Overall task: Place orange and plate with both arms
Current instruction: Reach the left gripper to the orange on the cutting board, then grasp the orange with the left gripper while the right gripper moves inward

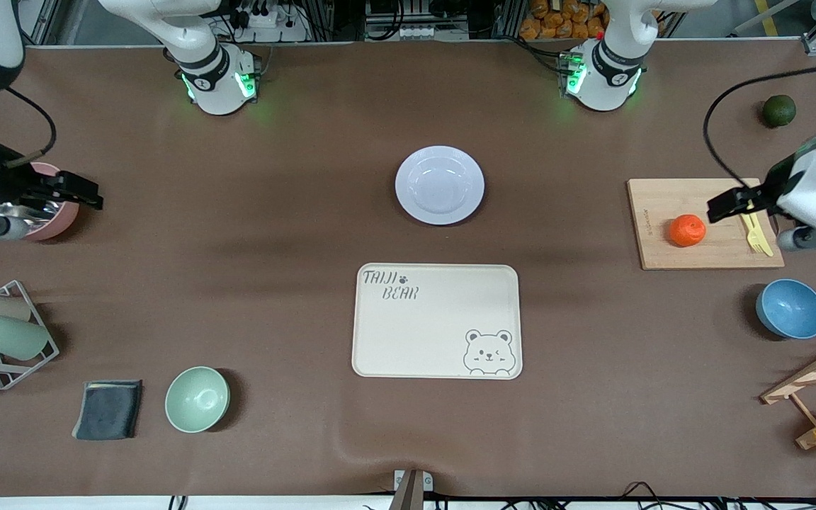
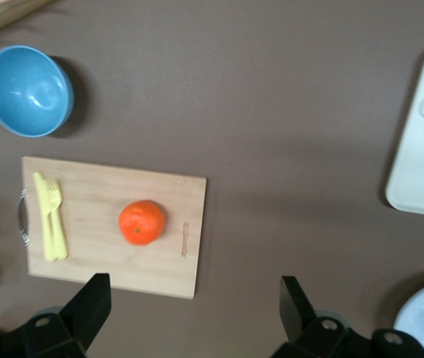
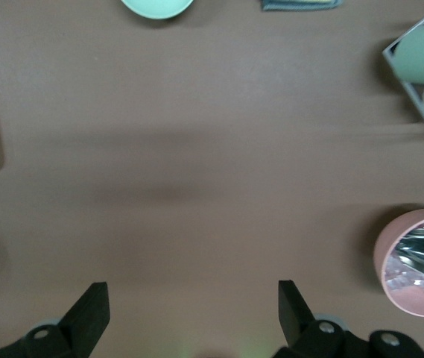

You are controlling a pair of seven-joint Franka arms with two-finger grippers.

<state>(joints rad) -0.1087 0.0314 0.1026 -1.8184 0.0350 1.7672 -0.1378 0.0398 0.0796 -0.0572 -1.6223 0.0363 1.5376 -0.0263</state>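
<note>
The left gripper (image 2: 191, 306) has its jaws wide open and empty, hanging over the board (image 1: 711, 223) at the end that carries the yellow cutlery (image 1: 755, 234). The orange (image 1: 687, 230) sits on this board, just beside the jaws and not touched by them; in the left wrist view it lies between the two fingertips (image 2: 92, 294) but ahead of them.

The right gripper (image 1: 78, 193) also stands with its jaws open and holds nothing. It is over the pink bowl (image 1: 54, 212) at the right arm's end of the table, well apart from the board.

The plate (image 1: 440, 185) rests on the table (image 1: 238, 227) toward the middle, between the two bases and well apart from the board. The tray (image 1: 437, 321) lies nearer to the front camera than the plate, and nothing is on it.

I judge that the task is only at its start — nothing is picked yet. The step in hand looks like the approach to the orange. The next move calls for the left gripper to come forward and down until the fruit is between the jaws, then to close gently, because a round fruit can roll away. The right gripper must travel to the plate — its low rim will need a careful pinch.
</note>
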